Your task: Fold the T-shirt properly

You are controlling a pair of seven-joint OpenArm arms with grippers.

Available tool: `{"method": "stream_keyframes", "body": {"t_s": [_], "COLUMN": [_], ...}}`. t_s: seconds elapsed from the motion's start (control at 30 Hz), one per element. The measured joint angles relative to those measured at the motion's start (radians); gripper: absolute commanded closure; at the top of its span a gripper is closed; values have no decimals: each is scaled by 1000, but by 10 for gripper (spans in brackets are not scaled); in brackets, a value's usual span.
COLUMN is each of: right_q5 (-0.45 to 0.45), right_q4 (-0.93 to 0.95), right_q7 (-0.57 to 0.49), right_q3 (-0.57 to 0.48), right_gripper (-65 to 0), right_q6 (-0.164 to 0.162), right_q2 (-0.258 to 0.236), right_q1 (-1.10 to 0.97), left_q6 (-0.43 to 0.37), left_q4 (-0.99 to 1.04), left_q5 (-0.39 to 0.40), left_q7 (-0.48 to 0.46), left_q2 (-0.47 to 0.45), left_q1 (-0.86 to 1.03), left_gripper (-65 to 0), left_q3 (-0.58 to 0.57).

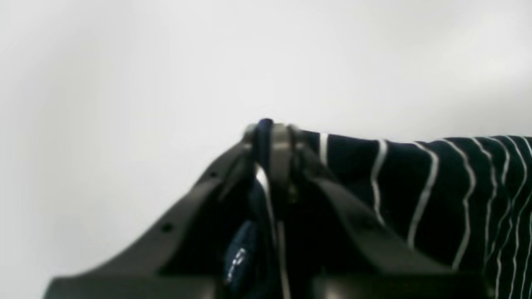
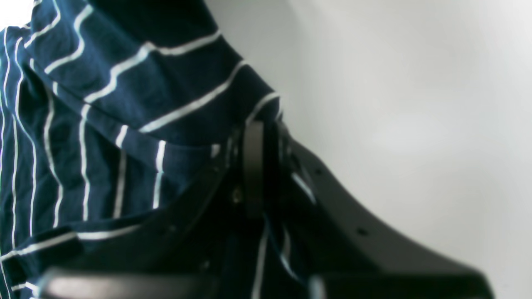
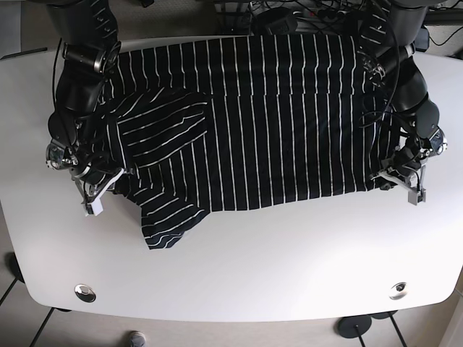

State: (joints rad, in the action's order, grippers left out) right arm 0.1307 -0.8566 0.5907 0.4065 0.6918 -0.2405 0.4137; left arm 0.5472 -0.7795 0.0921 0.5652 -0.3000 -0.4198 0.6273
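Jaws of the right gripper (image 2: pixel 259 137) and left gripper (image 1: pixel 270 133) each clench a corner of the striped T-shirt (image 3: pixel 268 123), likely to carry that edge over; it lies spread across the white desk (image 3: pixel 289 253).

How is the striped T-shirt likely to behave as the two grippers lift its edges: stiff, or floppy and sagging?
Probably floppy: the T-shirt already bunches into folds near the right gripper, and one sleeve trails loose. It likely sags between the right gripper and the left gripper when raised. It seems light and thin, since the cloth creases softly where the left gripper pinches it.
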Motion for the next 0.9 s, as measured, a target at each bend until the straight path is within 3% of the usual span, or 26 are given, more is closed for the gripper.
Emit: {"method": "stream_keyframes", "body": {"t_s": [0.2,0.33,0.5,0.67,0.9], "right_q5": [-4,-4,5,8,8], "right_q4": [-106,-238,-488,-721,-937], "right_q7": [13,101,208,346,383], "right_q3": [0,0,40,106,158], "right_gripper": [-19,-17,-17,-17,-17], "right_q6": [0,1,11,9,12], "right_q2": [2,4,8,9,78], "right_q1": [-11,-26,-86,-190,-445], "left_q6": [-6,110,150,154,158], "left_q4": [-237,-405,-625,-785,-895], "left_q5": [-45,-39,-39,-25,-24], "left_q7": [114,173,301,311,310], "left_q2": [14,21,48,50,63], "left_q1": [37,19,31,129,312], "left_gripper": [0,0,0,0,0], "left_q3": [1,5,6,5,27]}}
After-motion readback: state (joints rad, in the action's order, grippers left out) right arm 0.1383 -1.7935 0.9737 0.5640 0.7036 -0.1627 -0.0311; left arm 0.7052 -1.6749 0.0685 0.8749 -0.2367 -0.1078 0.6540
